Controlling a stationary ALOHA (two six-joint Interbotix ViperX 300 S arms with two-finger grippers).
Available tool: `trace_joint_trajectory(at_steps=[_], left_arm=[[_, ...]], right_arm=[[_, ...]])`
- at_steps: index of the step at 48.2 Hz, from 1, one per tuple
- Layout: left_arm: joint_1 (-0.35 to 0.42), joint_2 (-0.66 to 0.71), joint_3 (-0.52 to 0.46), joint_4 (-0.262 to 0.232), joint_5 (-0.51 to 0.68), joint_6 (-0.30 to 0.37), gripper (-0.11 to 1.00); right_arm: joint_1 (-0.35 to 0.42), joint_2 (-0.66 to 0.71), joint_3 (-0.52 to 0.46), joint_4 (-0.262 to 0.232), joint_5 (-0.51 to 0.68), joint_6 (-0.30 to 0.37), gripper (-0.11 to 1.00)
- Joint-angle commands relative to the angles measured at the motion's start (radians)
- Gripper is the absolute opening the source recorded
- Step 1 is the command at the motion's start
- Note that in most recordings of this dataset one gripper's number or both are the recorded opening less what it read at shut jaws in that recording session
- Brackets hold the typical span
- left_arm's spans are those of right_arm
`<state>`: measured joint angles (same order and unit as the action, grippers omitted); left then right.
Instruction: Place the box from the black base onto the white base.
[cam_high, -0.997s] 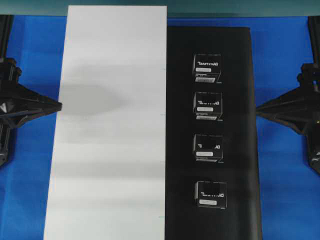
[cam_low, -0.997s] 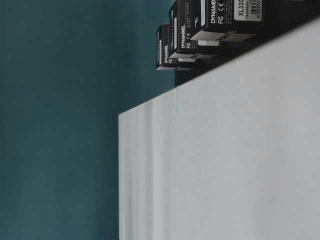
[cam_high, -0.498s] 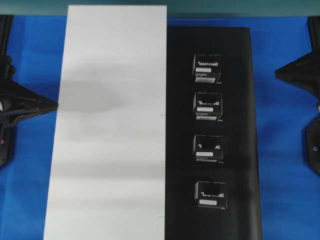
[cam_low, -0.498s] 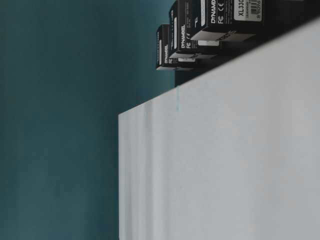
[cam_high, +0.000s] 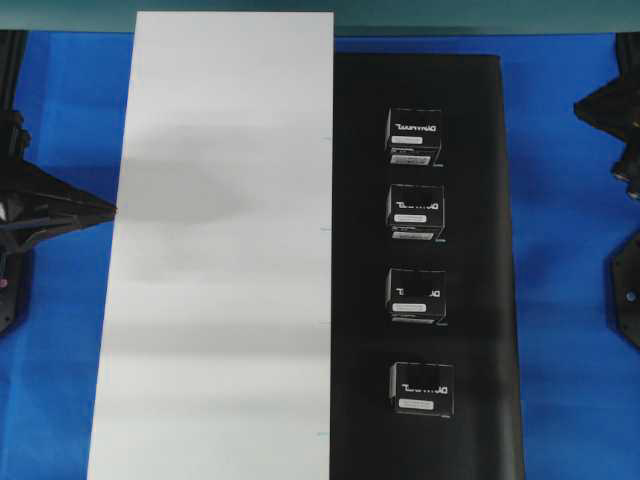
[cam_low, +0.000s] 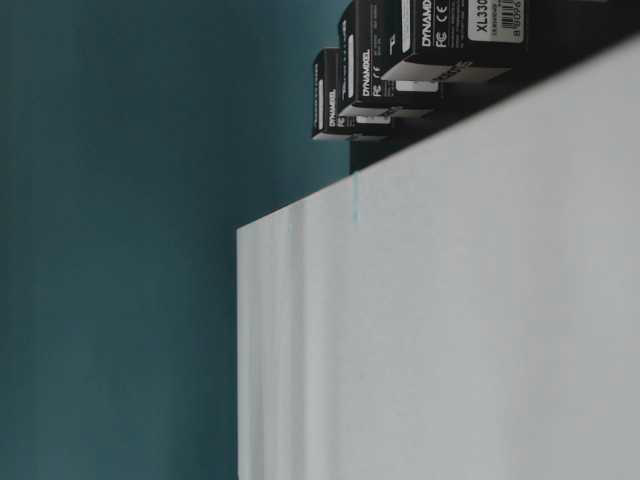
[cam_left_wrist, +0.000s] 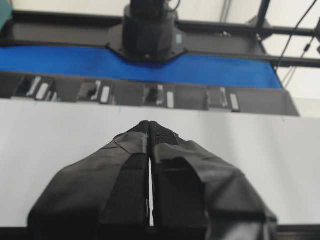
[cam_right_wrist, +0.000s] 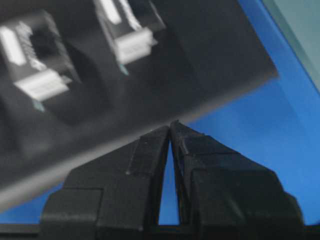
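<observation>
While all four boxes sit on black base: nothing on white base
Boxes: one column, right-centre of overhead frame, evenly spaced; top box (cam_high: 414, 137), second box (cam_high: 415, 212), third box (cam_high: 415, 296), bottom box (cam_high: 421, 389); white lettering and label strips up
Black base (cam_high: 480, 250): long sheet, right half, edge touching the white one
White base (cam_high: 220, 250): long board, centre-left, bare, soft grey shadows
Tabletop (cam_high: 565, 300): blue, showing both sides of the bases
Left gripper (cam_left_wrist: 149, 124): jaws pressed together, grasping nothing, tip just at white base's left edge, mid-height
Right gripper (cam_right_wrist: 170, 126): jaws closed at tips, empty, over blue near black base corner, upper right of overhead frame; two boxes blurred in its wrist view
</observation>
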<state>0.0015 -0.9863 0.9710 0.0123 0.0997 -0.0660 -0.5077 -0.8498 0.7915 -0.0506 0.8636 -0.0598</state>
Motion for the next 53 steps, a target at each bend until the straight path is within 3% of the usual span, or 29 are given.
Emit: trace_joint_trajectory(at_steps=[1, 8, 15, 20, 25, 29, 38, 47, 53], left_arm=[[-0.006, 0.005, -0.034, 0.005, 0.005, -0.003, -0.02], [-0.008, 0.0, -0.037, 0.003, 0.038, -0.011, -0.02], [-0.009, 0.005, -0.037, 0.003, 0.043, -0.025, -0.02], [-0.009, 0.005, -0.04, 0.003, 0.043, -0.026, -0.02], [-0.009, 0.003, -0.037, 0.003, 0.044, -0.026, -0.02], [-0.009, 0.003, -0.037, 0.003, 0.046, -0.026, -0.02], [-0.009, 0.006, -0.037, 0.003, 0.048, -0.026, -0.02], [-0.009, 0.006, -0.037, 0.003, 0.048, -0.038, -0.02], [-0.009, 0.008, -0.037, 0.003, 0.048, -0.046, -0.02]], right_arm=[[-0.038, 0.043, -0.015, -0.002, 0.0, -0.04, 0.17], [-0.104, 0.123, -0.02, 0.06, 0.034, -0.155, 0.23], [-0.218, 0.189, -0.014, 0.216, 0.017, -0.348, 0.39], [-0.284, 0.222, -0.009, 0.362, -0.041, -0.489, 0.52], [-0.327, 0.272, -0.009, 0.495, -0.046, -0.594, 0.62], [-0.33, 0.319, -0.012, 0.569, -0.034, -0.663, 0.67], [-0.325, 0.4, -0.017, 0.578, -0.057, -0.742, 0.72], [-0.324, 0.459, -0.066, 0.571, -0.046, -0.808, 0.98], [-0.314, 0.494, -0.095, 0.572, -0.018, -0.844, 1.0]])
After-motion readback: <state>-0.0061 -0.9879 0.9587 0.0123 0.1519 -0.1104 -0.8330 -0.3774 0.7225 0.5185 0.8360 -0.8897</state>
